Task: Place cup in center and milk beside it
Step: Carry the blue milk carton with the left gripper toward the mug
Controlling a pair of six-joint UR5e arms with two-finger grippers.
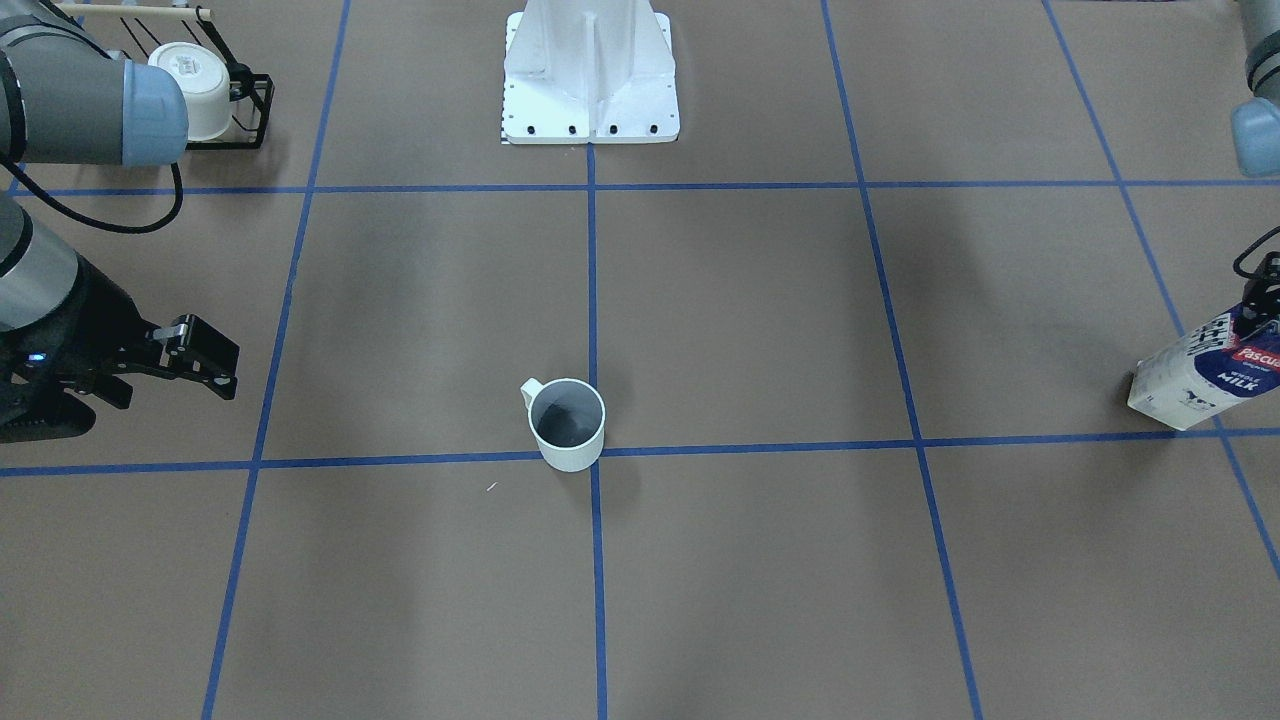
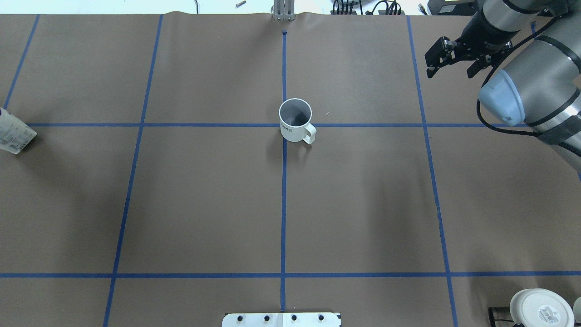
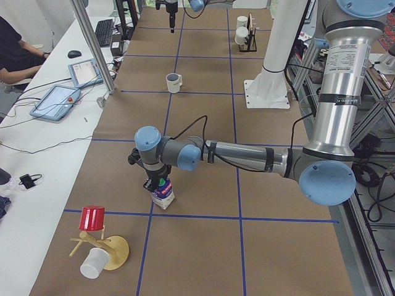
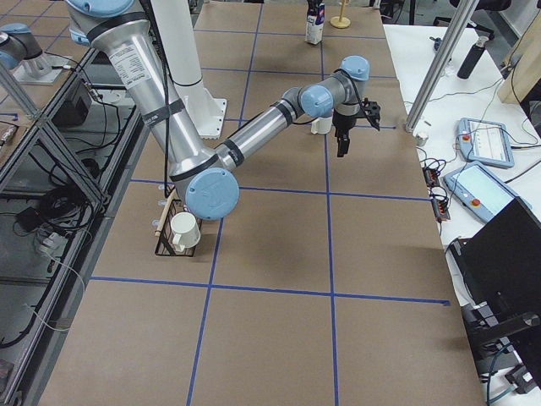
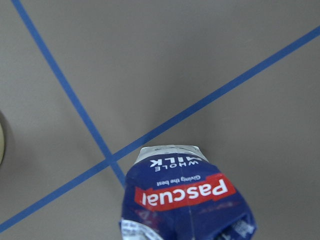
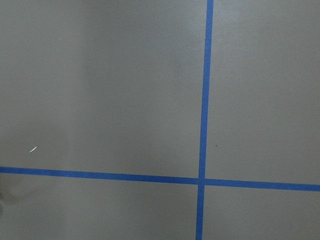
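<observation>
Two claws were far from the cup (image 1: 567, 424), which stood on the bench (image 1: 800, 560) where the blue tape lines (image 1: 760, 446) crossed. The right claw (image 2: 448, 68) hung open, empty; the left claw (image 3: 154, 179) sat over the distant milk (image 1: 1195, 375), grip not clear. A loose hold could topple the milk.

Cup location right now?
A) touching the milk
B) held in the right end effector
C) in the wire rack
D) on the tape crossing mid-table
D: the cup stands upright where two blue tape lines cross mid-table. The milk is far off near another tape crossing, and the right end effector is open and empty.
</observation>
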